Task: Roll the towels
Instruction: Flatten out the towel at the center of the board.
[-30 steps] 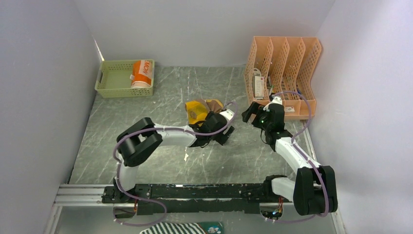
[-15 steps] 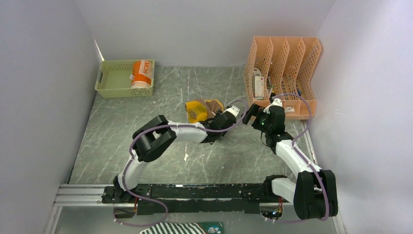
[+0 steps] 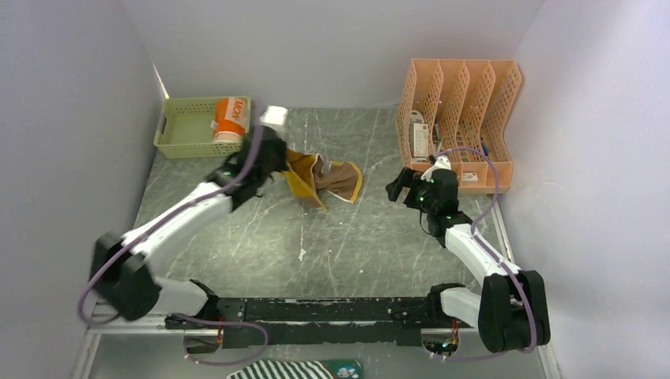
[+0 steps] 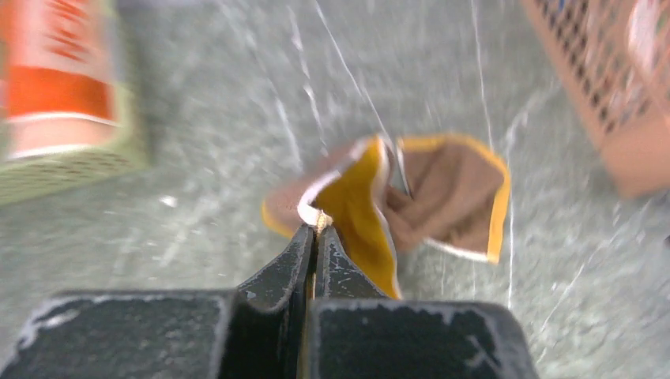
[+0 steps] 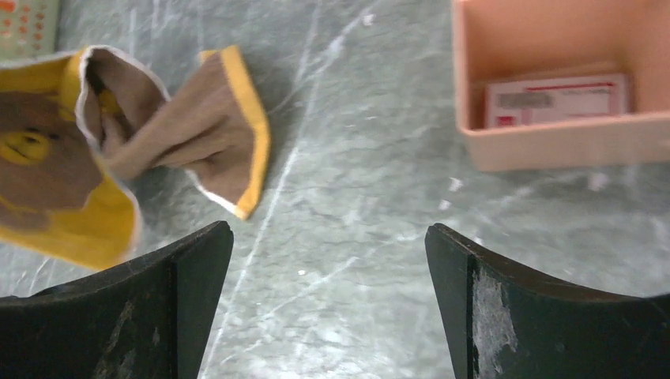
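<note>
**Left jaws pinch the yellow towel's corner; right gripper stands wide**

At the near edge a striped cloth (image 3: 288,369) is cut off by the frame and plays no part here. Out on the table (image 3: 355,253), the right gripper (image 5: 328,245) hovers with its fingers spread wide and nothing between them, near the towel's right side.

The yellow towel (image 3: 332,178) lies mid-table in a loose, crumpled fold, brown side up on the right. Its left part is drawn up towards the left gripper (image 4: 316,235), whose jaws are pressed together on a thin bit of hemmed corner.

The cloth looks light, limp and not slippery. It should drape and bunch rather than hold a shape, so a one-point pinch will likely drag it into a rope. Taking two corners of one hem would spread it flat for rolling. The free bordered corner on the right looks like the place for the open gripper.

Farther back, the orange towel (image 3: 230,118) sits rolled in the basket (image 3: 178,150). The rack (image 3: 462,87) stands at far right.

The left wrist view is blurred, the towel's print is mostly folded under, and the top view does not show the left fingertips clearly.
</note>
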